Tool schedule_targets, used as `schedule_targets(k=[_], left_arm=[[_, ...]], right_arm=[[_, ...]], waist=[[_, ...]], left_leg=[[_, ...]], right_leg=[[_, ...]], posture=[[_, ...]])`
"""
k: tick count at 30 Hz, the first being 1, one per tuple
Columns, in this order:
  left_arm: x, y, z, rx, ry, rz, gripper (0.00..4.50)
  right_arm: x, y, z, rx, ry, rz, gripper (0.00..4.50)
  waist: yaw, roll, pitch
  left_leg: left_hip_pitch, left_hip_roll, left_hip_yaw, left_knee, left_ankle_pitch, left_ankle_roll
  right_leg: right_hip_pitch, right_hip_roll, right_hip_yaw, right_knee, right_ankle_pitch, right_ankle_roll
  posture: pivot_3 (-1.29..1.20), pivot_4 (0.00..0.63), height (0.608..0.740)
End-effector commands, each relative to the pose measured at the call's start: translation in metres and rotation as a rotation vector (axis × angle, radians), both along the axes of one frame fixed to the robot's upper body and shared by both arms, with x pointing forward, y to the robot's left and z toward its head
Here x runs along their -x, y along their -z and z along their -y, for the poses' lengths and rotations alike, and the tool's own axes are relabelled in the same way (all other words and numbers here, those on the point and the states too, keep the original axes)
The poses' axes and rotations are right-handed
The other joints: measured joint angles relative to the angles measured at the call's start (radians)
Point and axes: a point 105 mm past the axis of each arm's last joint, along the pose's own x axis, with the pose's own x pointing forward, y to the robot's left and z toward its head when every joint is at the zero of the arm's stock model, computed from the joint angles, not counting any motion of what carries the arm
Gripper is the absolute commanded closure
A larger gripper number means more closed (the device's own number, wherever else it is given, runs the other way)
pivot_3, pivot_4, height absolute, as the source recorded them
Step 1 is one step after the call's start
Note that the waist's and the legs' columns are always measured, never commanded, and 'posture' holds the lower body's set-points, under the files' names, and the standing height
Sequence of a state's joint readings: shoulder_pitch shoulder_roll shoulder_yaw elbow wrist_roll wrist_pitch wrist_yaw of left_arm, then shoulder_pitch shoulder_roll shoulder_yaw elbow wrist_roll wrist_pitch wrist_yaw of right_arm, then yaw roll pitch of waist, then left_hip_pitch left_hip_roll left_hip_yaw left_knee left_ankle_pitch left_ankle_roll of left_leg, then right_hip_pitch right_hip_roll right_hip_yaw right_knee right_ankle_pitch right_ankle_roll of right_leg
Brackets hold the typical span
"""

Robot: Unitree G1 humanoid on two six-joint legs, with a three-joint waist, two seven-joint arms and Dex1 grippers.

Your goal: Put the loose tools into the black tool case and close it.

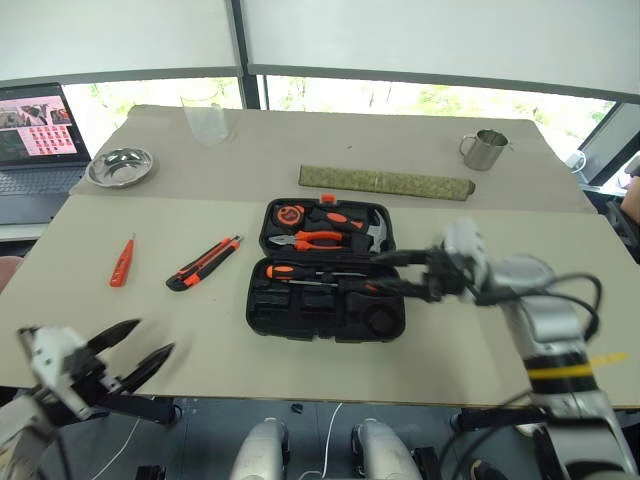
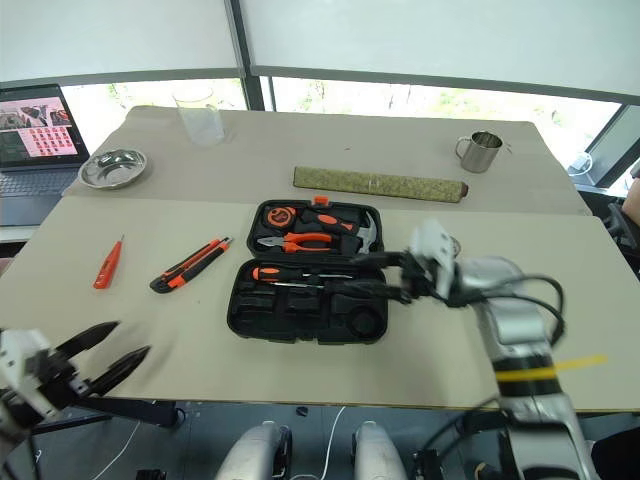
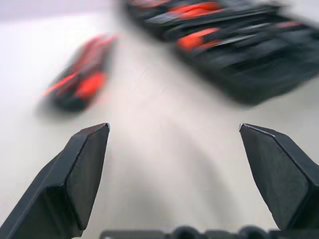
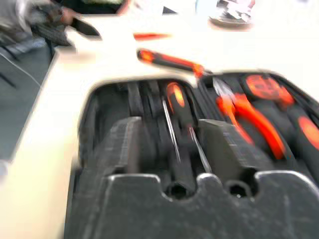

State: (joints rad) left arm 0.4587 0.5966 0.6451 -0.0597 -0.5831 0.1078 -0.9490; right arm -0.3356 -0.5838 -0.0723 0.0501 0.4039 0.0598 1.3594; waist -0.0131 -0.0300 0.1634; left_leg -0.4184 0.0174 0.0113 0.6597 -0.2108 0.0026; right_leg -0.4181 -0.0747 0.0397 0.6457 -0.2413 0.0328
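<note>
Head views give you the whole table (image 1: 150, 330): the black tool case (image 1: 325, 270) lies open at centre, screwdrivers (image 1: 310, 272) seated inside, while the utility knife (image 1: 204, 262) and tester screwdriver (image 1: 122, 261) lie loose to its left. Your right end effector (image 1: 385, 272), fingers parted and empty, hovers over the case; your left end effector (image 3: 174, 144) shows spread fingers.

utility knife (image 1: 204, 263) lies left of the open tool case (image 1: 325, 285), tester screwdriver (image 1: 122, 261) farther left.
</note>
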Motion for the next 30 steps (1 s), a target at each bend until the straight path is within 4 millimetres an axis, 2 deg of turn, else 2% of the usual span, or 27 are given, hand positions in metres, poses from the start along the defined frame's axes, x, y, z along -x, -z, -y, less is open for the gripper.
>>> schedule_targets(k=[1,3,5,7,8,10,13,17,19,24,30], left_arm=[[0.02,-0.012,-0.043,-0.015,-0.253,0.041,0.0],[0.029,-0.013,-0.057,0.005,-0.351,0.054,0.0],[0.032,-0.015,-0.062,0.021,-0.406,0.076,0.0],[0.028,-0.019,-0.063,0.05,-0.446,0.096,0.0],[0.024,-0.02,-0.062,0.069,-0.448,0.103,0.0],[0.01,-0.02,-0.066,0.095,-0.505,0.065,0.0],[-0.025,-0.032,-0.065,0.139,-0.527,0.034,0.0],[-0.078,-0.044,-0.054,0.215,-0.532,-0.051,0.0],[-0.101,-0.046,-0.051,0.242,-0.543,-0.103,0.0],[-0.147,-0.033,-0.05,0.225,-0.58,-0.251,0.0],[-0.173,-0.018,-0.045,0.134,-0.58,-0.321,0.0]], right_arm=[[0.014,-0.019,0.013,-0.101,0.035,0.154,1.43],[0.018,-0.019,0.017,-0.156,0.082,0.141,1.43],[0.023,-0.019,0.018,-0.239,0.11,0.122,0.99],[0.031,-0.019,0.012,-0.271,0.11,0.167,0.51],[0.033,-0.02,0.008,-0.285,0.111,0.183,0.12],[0.037,-0.03,-0.003,-0.323,0.095,0.241,0.01],[0.039,-0.052,-0.025,-0.386,0.044,0.298,0.01],[0.035,-0.071,-0.038,-0.434,0.004,0.298,0.01],[0.032,-0.072,-0.041,-0.432,-0.012,0.282,0.01],[0.028,-0.073,-0.045,-0.43,-0.028,0.273,0.01],[0.029,-0.073,-0.047,-0.43,-0.034,0.277,0.01]], waist=[[-0.002,0.0,0.0],[-0.003,0.0,0.0],[-0.003,0.0,0.0],[-0.003,0.0,0.0],[-0.002,0.0,0.0],[0.001,0.0,0.0],[0.005,-0.001,0.0],[0.008,-0.002,0.0],[0.007,-0.003,-0.001],[-0.003,-0.004,0.0],[-0.004,-0.004,0.0]], left_leg=[[0.0,0.0,0.0,0.0,0.0,0.0],[0.002,0.001,0.001,0.0,0.0,0.0],[0.004,0.002,0.002,0.0,0.0,0.0],[0.006,0.004,0.002,0.0,0.0,0.0],[0.008,0.005,0.003,0.0,0.0,0.0],[0.01,0.005,0.006,0.0,0.0,0.0],[0.012,0.005,0.006,0.0,0.0,0.0],[0.014,0.005,0.003,0.0,0.001,-0.002],[0.014,0.004,0.001,0.0,0.001,-0.002],[0.013,-0.001,-0.002,-0.001,0.001,-0.002],[0.013,-0.001,-0.002,-0.001,0.001,-0.002]], right_leg=[[0.0,0.0,0.0,0.0,0.0,0.0],[0.001,0.001,0.0,0.001,0.0,-0.001],[0.002,0.002,0.001,0.001,-0.001,-0.001],[0.005,0.002,0.001,0.001,-0.001,-0.001],[0.007,0.003,0.001,0.001,-0.002,-0.001],[0.009,0.003,0.001,0.0,-0.002,0.0],[0.012,0.003,0.0,0.0,-0.005,0.004],[0.013,0.005,0.0,0.001,-0.005,0.005],[0.014,0.004,0.0,0.001,-0.001,-0.001],[0.013,0.003,0.0,0.002,0.0,-0.001],[0.012,0.004,0.0,0.002,0.0,-0.001]], posture=[[0.0,0.15,0.74],[0.0,0.15,0.74],[0.0,0.15,0.74],[0.0,0.15,0.74],[0.0,0.15,0.74],[0.0,0.15,0.74],[0.0,0.15,0.74],[0.0,0.15,0.74],[0.0,0.15,0.74],[0.0,0.15,0.74],[0.0,0.15,0.74]])
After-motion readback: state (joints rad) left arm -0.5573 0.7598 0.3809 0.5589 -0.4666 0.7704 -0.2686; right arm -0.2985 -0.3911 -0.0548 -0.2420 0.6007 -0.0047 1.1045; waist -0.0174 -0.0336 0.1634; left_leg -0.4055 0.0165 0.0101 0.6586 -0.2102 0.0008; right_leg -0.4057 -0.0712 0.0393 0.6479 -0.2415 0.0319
